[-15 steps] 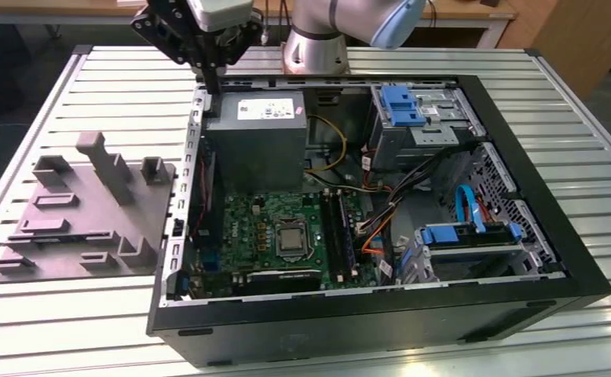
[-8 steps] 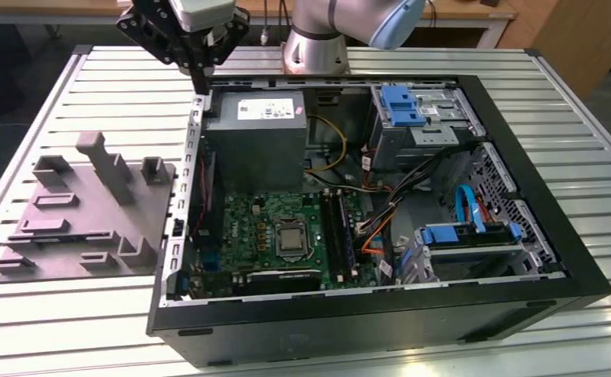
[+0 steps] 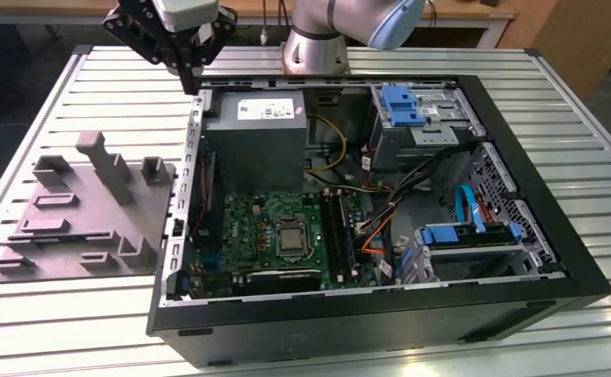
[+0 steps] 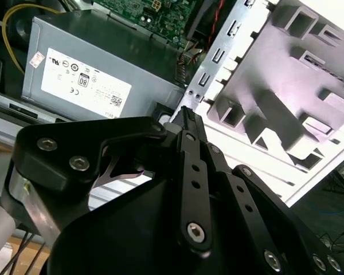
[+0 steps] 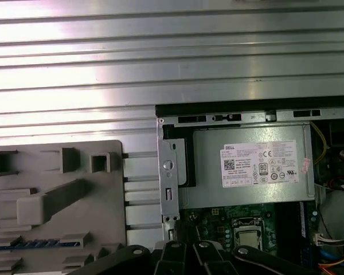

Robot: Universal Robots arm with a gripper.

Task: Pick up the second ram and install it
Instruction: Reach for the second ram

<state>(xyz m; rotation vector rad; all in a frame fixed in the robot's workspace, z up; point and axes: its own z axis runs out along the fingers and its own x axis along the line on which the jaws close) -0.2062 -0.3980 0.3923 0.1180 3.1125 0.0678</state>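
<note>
My gripper [image 3: 192,76] hangs above the far corner of the open computer case [image 3: 515,310], at the exterior view's left, with its black fingers drawn together on nothing. Both wrist views show those fingers [image 4: 186,123] [image 5: 173,250] over the case's edge, close to the grey power supply [image 5: 249,172]. On the grey holder block [image 3: 85,212] beside the case, a thin dark strip with bluish chips lies in a slot; this looks like the second ram [image 5: 37,244], well apart from the gripper. The motherboard [image 3: 274,228] with its long black slots [image 3: 334,228] lies inside the case.
The case stands on a ribbed metal table [image 3: 64,330]. Inside it are a blue-clipped drive bay [image 3: 405,106], a second drive cage [image 3: 473,239] and loose orange, yellow and blue cables [image 3: 374,236]. The arm's base [image 3: 316,47] rises behind the case.
</note>
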